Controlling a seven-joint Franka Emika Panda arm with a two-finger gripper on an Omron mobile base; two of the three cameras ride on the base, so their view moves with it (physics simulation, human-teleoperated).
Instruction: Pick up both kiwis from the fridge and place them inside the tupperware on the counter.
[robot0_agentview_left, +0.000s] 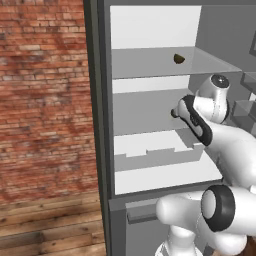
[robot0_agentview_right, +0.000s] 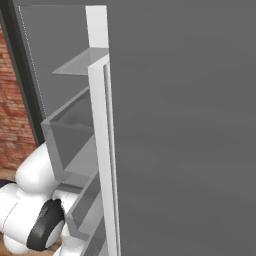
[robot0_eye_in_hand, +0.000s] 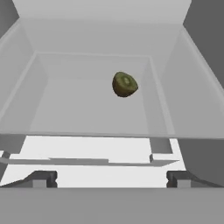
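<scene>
The fridge (robot0_agentview_left: 150, 107) stands open, with its pale interior and flat grey shelves in front of me. One kiwi (robot0_agentview_left: 179, 59), small and olive-brown, lies on the upper shelf toward the right. In the hand view a kiwi (robot0_eye_in_hand: 124, 84) rests on a grey shelf, ahead of and above my gripper (robot0_eye_in_hand: 111, 179). The two dark fingertips (robot0_eye_in_hand: 41, 179) are far apart with nothing between them, so the gripper is open. In the left base view the gripper (robot0_agentview_left: 174, 113) reaches into the middle shelf space, below that kiwi. The tupperware and the counter are out of view.
The fridge door (robot0_agentview_right: 180, 125) swings open on my right, and its door shelves (robot0_agentview_right: 70, 130) jut out close to the arm. A brick wall (robot0_agentview_left: 45, 100) and wooden floor (robot0_agentview_left: 50, 225) lie left of the fridge. A closed lower drawer front (robot0_agentview_left: 142, 212) sits under the shelves.
</scene>
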